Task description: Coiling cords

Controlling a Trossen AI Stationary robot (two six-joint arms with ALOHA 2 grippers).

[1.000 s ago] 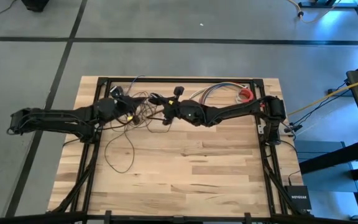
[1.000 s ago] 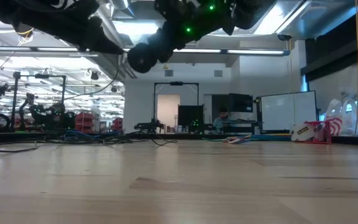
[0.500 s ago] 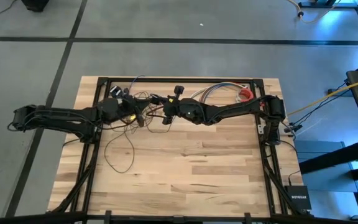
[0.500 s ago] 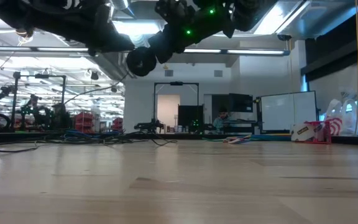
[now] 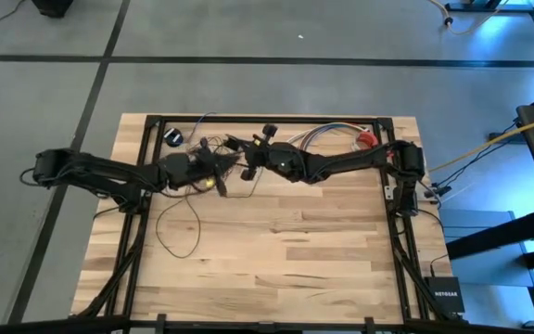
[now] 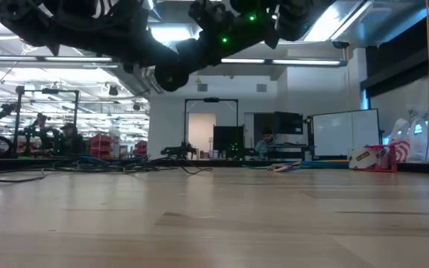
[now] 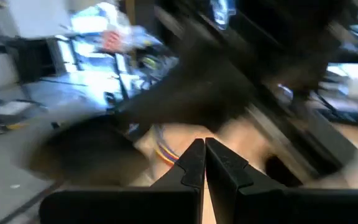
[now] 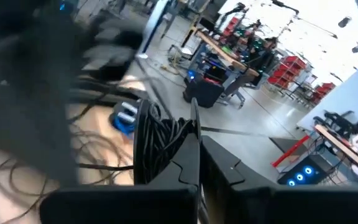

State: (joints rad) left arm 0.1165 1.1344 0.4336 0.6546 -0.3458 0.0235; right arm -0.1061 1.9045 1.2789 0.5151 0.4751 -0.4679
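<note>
On the left of the high view, the left gripper (image 5: 213,171) reaches in over the far part of the wooden table (image 5: 341,250), its fingers pressed together; its wrist view shows nothing clearly between the tips, so whether it pinches a strand cannot be told. The cords (image 5: 179,227) lie partly bunched under both grippers, with one long loop trailing down across the bare wood and the small black puck (image 5: 175,138) resting near the far edge. Just right of centre, the right gripper (image 5: 247,167) is clamped on a bundle of gathered loops, seen dark and thick against its fingers (image 8: 188,163) in the right wrist view. The grippers sit almost touching, so they may well collide. A pull on the trailing loop could also drag the coil loose or snag the multicoloured wires (image 5: 318,135) nearby.
</note>
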